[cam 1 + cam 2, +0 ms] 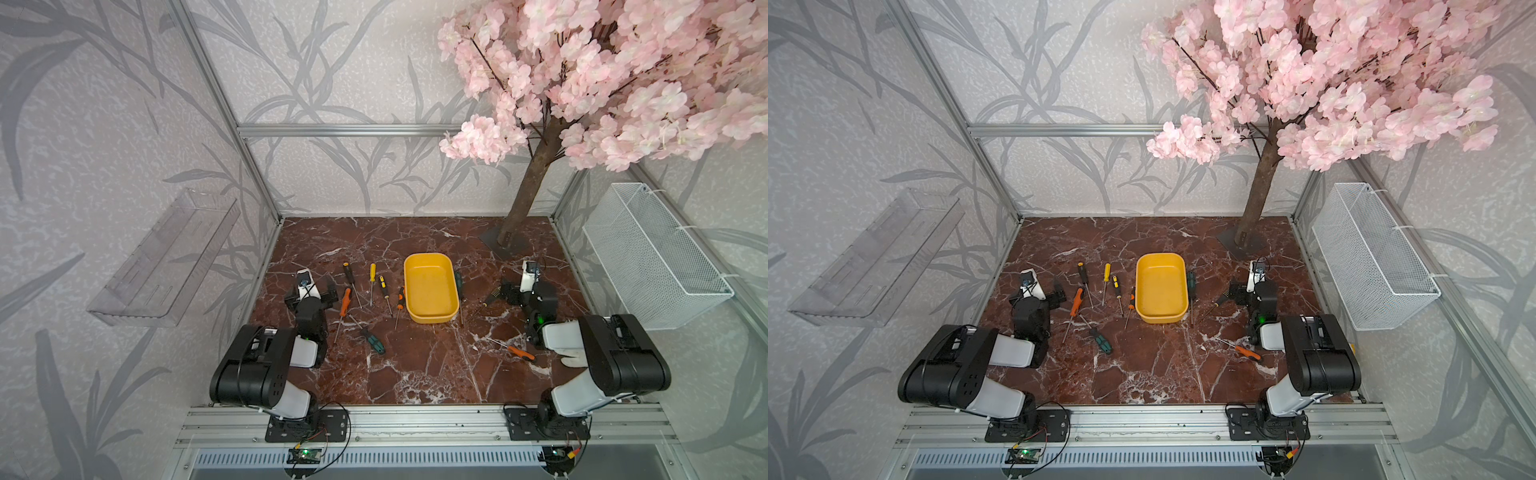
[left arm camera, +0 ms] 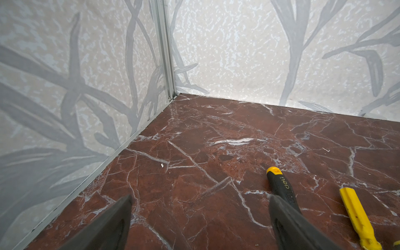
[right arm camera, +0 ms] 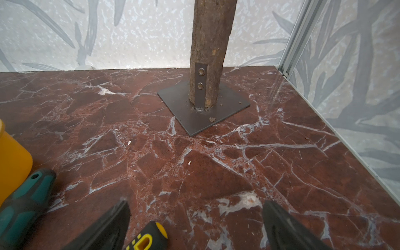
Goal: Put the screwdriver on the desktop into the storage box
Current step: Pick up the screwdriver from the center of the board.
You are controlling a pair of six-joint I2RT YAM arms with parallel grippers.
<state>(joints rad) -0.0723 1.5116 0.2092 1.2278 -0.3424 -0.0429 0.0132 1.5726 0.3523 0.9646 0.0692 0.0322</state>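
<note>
Storage box (image 1: 430, 318) sits empty mid-bench (image 1: 415, 374), open side up, in reach of both arms. None of the screwdrivers is in it. All lie flat on the marble, most spread left of the box. A green-handled screwdriver (image 3: 23, 201) lies just beside the box's right wall. Left jaws and right jaws are both spread wide and empty, low over the bench. A black-and-yellow handle (image 3: 149, 238) shows between the right jaws, likely the first pick.

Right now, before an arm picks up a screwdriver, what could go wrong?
1. The screwdrivers left of the box lie close together; the open left gripper may knock a neighbour.
2. The green screwdriver lies close beside the box's right wall; the open right gripper may push the box instead.
</note>
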